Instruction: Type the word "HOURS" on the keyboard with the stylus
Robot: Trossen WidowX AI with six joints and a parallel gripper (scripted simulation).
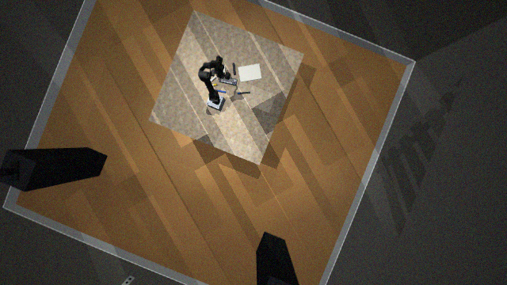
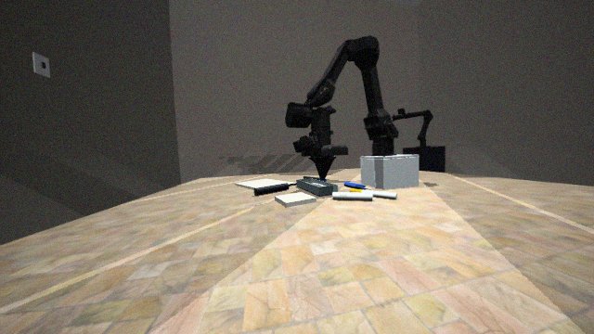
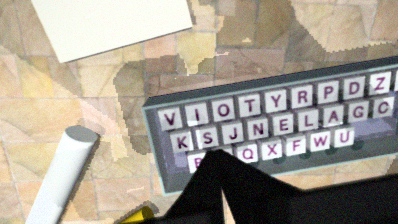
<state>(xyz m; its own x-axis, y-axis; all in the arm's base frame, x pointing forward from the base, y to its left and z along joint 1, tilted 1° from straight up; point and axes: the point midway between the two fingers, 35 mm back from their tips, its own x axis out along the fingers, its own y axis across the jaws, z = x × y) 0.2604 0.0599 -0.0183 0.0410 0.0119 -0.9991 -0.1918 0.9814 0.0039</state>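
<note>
— Where is the gripper (image 3: 212,159) seen?

— It is seen low over the keyboard (image 3: 280,120), its tip set at the bottom row beside the Q key. The fingers are pressed together, and nothing is pinched between them.

— And the stylus?

— It cannot be told for certain which pen it is. A blue pen (image 2: 355,185) is seen near the grey box (image 2: 390,171), and a white cylinder (image 3: 60,177) lies beside the keyboard — neither is held.
</note>
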